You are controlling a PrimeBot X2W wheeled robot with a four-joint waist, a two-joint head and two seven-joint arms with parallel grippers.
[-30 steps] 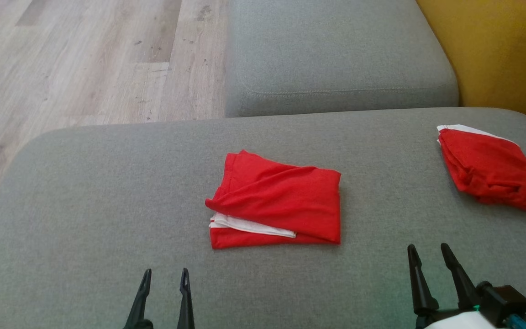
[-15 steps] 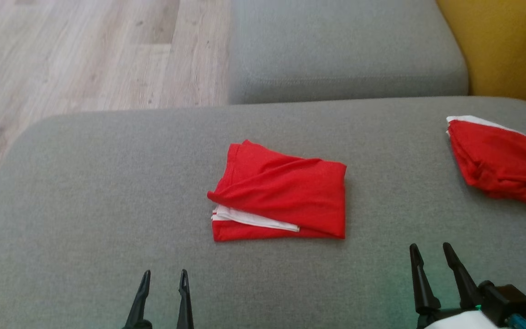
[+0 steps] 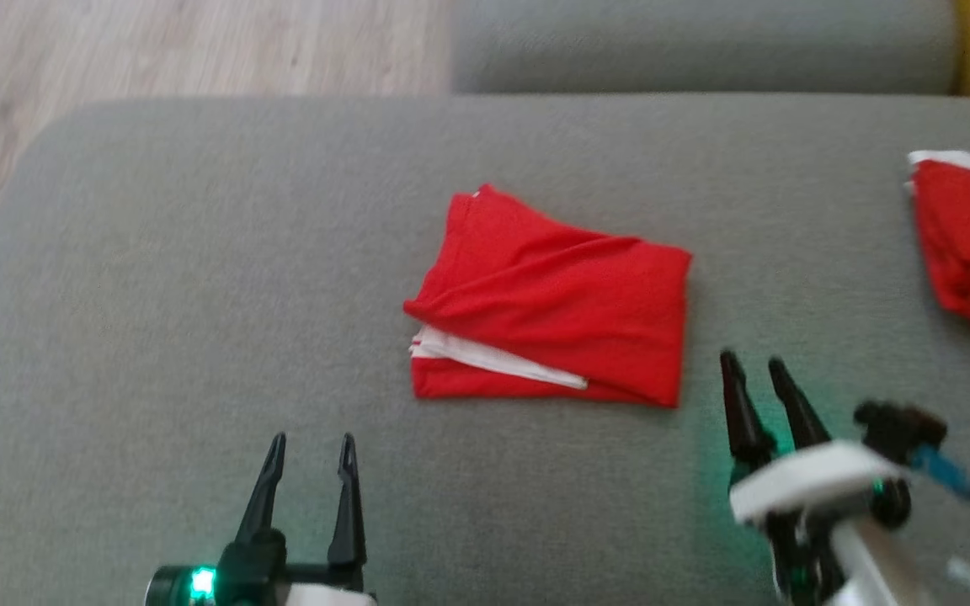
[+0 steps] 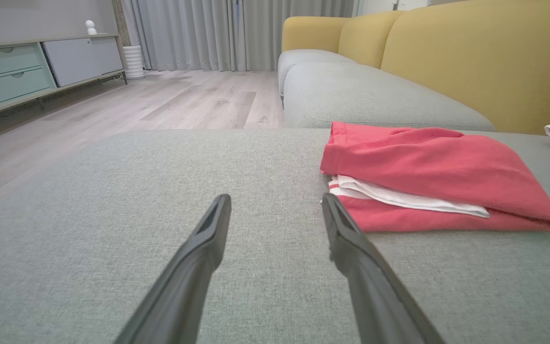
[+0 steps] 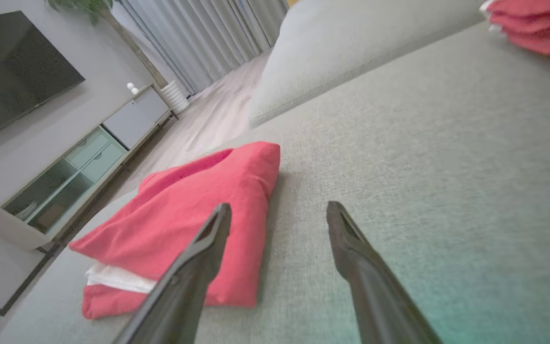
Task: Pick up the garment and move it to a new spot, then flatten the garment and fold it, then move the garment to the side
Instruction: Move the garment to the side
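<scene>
A folded red garment (image 3: 552,303) with a white layer showing at its front edge lies in the middle of the grey sofa seat (image 3: 199,252). It also appears in the left wrist view as the garment (image 4: 437,172) and in the right wrist view as the garment (image 5: 194,210). My left gripper (image 3: 310,446) hovers open near the seat's front, left of the garment. My right gripper (image 3: 754,370) is open just off the garment's right front corner, not touching it. Nothing is between either pair of fingers.
A second folded red garment (image 3: 969,244) lies at the seat's far right. Beyond the seat are another grey cushion (image 3: 704,42), a yellow backrest (image 4: 485,57), wooden floor (image 3: 199,42) at the left, and a low cabinet (image 4: 17,71).
The head camera has tilted down and turned, shifting the whole picture. Both grippers have reached forward; the right one now stands close to the garment's right front corner. The garment lies as before.
</scene>
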